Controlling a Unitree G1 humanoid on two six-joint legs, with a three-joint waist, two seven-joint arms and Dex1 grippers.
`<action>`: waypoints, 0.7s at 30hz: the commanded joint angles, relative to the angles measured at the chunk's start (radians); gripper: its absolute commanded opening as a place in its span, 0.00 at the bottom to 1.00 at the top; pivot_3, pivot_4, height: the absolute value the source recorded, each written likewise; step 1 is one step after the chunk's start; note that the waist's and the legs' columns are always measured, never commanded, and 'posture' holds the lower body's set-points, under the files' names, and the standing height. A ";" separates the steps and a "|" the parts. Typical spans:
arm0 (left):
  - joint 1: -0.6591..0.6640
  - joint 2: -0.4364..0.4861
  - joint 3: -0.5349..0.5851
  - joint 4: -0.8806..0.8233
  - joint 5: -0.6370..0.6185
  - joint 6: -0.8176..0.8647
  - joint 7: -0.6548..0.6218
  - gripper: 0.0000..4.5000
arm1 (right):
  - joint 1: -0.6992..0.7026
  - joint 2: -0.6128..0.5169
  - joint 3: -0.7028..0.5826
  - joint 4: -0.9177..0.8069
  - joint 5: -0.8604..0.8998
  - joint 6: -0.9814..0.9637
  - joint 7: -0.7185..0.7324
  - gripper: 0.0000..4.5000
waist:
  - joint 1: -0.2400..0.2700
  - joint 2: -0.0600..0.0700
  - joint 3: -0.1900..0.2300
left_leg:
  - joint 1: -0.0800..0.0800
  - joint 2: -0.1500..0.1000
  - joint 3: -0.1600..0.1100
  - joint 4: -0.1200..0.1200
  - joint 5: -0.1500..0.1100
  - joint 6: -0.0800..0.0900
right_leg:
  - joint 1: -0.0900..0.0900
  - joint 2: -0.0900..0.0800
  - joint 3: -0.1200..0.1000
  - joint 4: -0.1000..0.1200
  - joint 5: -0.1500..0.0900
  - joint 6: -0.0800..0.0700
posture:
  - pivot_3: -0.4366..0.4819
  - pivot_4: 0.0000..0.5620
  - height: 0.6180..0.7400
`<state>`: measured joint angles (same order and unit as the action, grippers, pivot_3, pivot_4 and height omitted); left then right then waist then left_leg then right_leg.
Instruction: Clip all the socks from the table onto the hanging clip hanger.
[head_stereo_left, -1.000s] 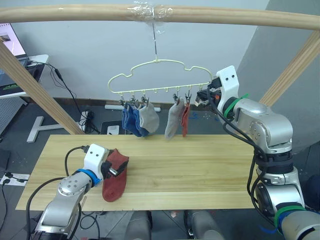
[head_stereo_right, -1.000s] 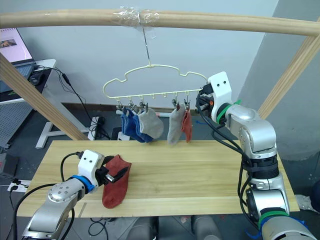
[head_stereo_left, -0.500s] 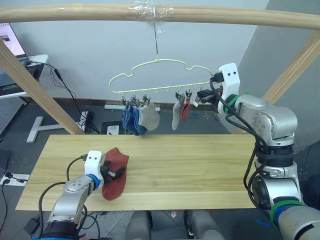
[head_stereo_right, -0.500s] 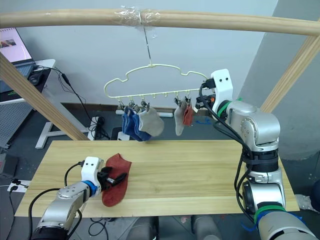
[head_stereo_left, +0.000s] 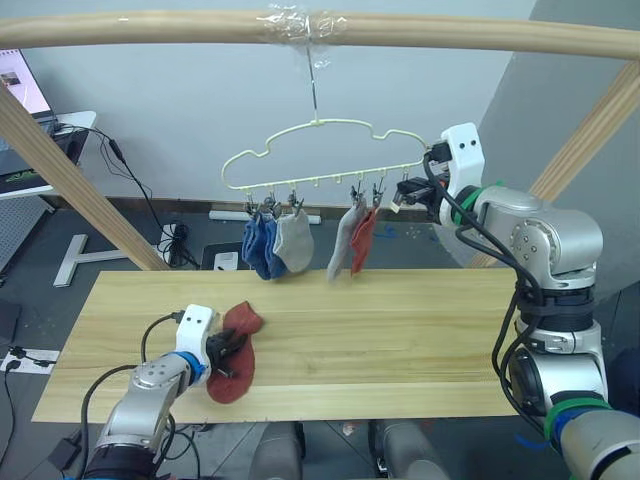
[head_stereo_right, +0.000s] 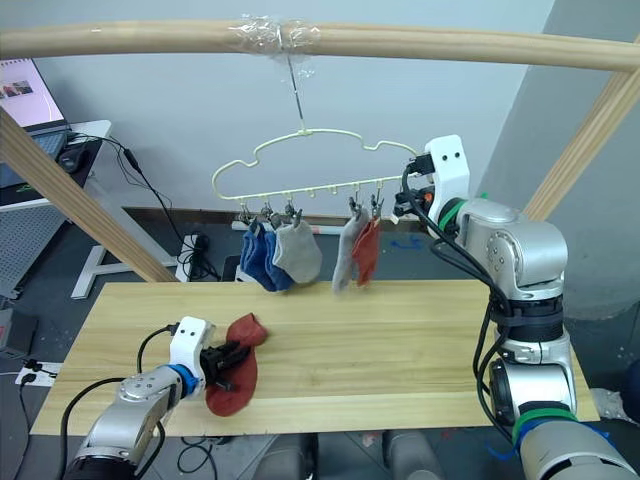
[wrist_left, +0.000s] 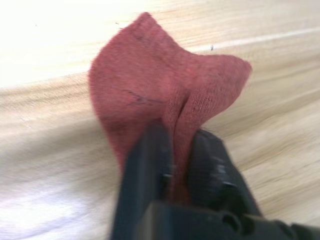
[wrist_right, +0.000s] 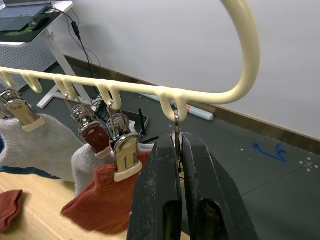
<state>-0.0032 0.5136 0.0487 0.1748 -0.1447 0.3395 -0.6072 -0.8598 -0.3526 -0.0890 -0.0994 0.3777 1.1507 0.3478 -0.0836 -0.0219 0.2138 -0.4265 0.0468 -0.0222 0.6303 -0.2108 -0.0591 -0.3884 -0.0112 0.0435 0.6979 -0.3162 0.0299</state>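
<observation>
Wooden pole frame (head_stereo_left: 320, 28): thick horizontal pole across the top, slanted poles at both sides.

Table (head_stereo_left: 400, 340): light wood planks, long, under the frame.

Clip hanger (head_stereo_left: 330, 160): pale yellow-green wire, wavy top, metal hook taped to the top pole near its mid. Hangs tilted, R end higher than L end.

On the hanger bar, L to R: 2 blue socks (head_stereo_left: 258, 246) overlapping, then light grey sock (head_stereo_left: 294, 242) touching them, all near the bar's L end. Gap w/ bare hooks. Then 2nd light grey sock (head_stereo_left: 342, 248) and a hung rust-red sock (head_stereo_left: 362, 240), side by side and touching, toward the bar's R end. Each held by a metal clip.

Loose rust-red sock (head_stereo_left: 236, 352): on the table near its front-L corner, bunched, one end lifted and folded over, other end flat on the wood by the front edge.

R gripper (wrist_right: 178, 150): up at the bar's R end, fingers pressed together on the outermost clip (wrist_right: 176, 131), which hangs from the last hook beside the clip w/ the hung rust-red sock. No sock in that outermost clip.

L gripper (wrist_left: 177, 160): low over the table's front-L part, fingers closed to a narrow gap, pinching a raised fold of the loose rust-red sock.
</observation>
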 joint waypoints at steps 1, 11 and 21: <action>0.011 -0.009 -0.030 -0.045 -0.020 -0.020 -0.058 0.00 | -0.050 -0.010 -0.059 0.019 0.032 0.051 -0.005 0.00 | 0.000 0.000 0.000 | 0.000 0.000 0.000 0.000 0.000 0.000 | 0.000 0.000 0.000 0.000 0.000 0.000 | 0.35 0.35 1.00; -0.120 -0.030 -0.186 -0.305 0.017 -0.330 -0.195 0.00 | -0.239 0.086 -0.345 0.196 0.088 0.443 -0.109 0.00 | 0.001 0.000 0.000 | -0.002 0.000 0.001 0.000 0.000 0.000 | -0.001 0.000 0.000 0.000 0.000 0.000 | 0.34 0.34 1.00; -0.308 -0.187 -0.280 -0.316 0.106 -0.443 -0.098 0.00 | -0.337 0.094 -0.431 0.345 0.223 0.464 -0.264 0.00 | -0.003 0.000 0.000 | -0.004 -0.001 0.002 0.000 0.000 0.000 | -0.001 0.000 0.000 -0.001 0.000 0.000 | 0.32 0.34 1.00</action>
<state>-0.2917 0.3423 -0.2206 -0.1250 -0.0535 -0.0792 -0.7319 -1.1710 -0.2423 -0.5022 0.2445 0.5521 1.6067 0.1167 -0.0863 -0.0220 0.2138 -0.4302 0.0461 -0.0208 0.6302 -0.2108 -0.0589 -0.3896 -0.0106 0.0431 0.6965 -0.3161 0.0298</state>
